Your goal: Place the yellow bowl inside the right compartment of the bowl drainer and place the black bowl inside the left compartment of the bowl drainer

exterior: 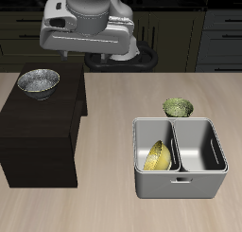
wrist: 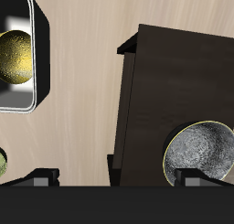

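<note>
So the jaws point(wrist: 117, 179) are hanging high over the bench point(exterior: 113, 132) with nothing between them. The wrist view only catches the two finger tips at the frame edge, spread wide apart, so I'd call them open and empty.

What matters now is where the black bowl point(exterior: 39, 81) sits relative to them. It's on top of the dark cabinet point(exterior: 43, 127), right-side up, and in the wrist view it shows just beside one fingertip point(wrist: 195, 177), not centred between the two. My read: the gripper needs a sideways shift toward the bowl and then a drop onto its rim. It's round, so there's no long axis to line up with, and any rim spot works.

The yellow bowl point(exterior: 158, 156) already looks done. It's leaning tilted inside one well of the bowl drainer point(exterior: 180, 187), and the well next to it is bare. The small green bowl point(exterior: 177, 107) sits just behind the drainer and isn't part of the job.
</note>
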